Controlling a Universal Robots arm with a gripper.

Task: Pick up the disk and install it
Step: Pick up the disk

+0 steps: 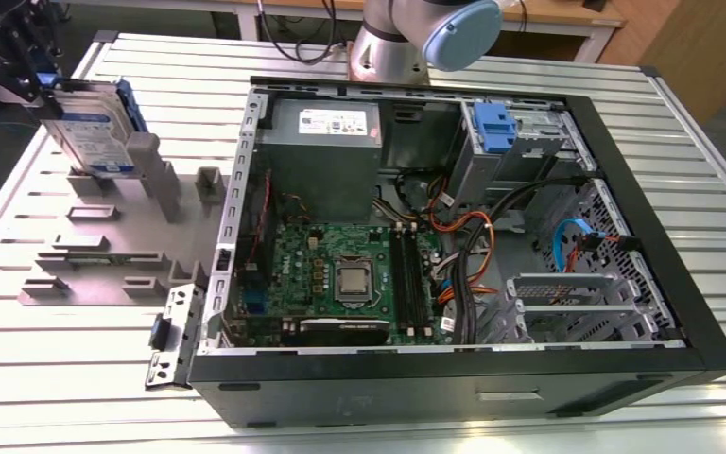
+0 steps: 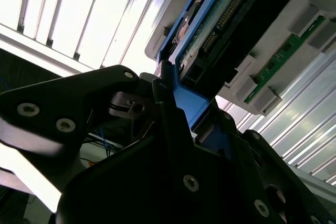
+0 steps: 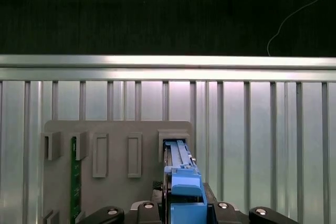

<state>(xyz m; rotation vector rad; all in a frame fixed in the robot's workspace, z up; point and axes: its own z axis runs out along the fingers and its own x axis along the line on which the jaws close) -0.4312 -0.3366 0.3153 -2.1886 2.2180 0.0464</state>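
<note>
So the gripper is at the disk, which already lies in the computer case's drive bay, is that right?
Not quite: the gripper is at the disk, but the exterior view shows it standing upright in the grey slotted holder, to the exterior view's left of the computer case.

I'm seeing one disk (image 1: 92,132), one grey holder block (image 1: 117,270), one open computer case (image 1: 464,378) with one blue caddy (image 1: 494,128) in it, one robot arm (image 1: 414,38) and one worktop (image 1: 60,378).

Blue-framed silver disk (image 1: 91,132) stands upright in grey holder (image 1: 111,257)
</note>
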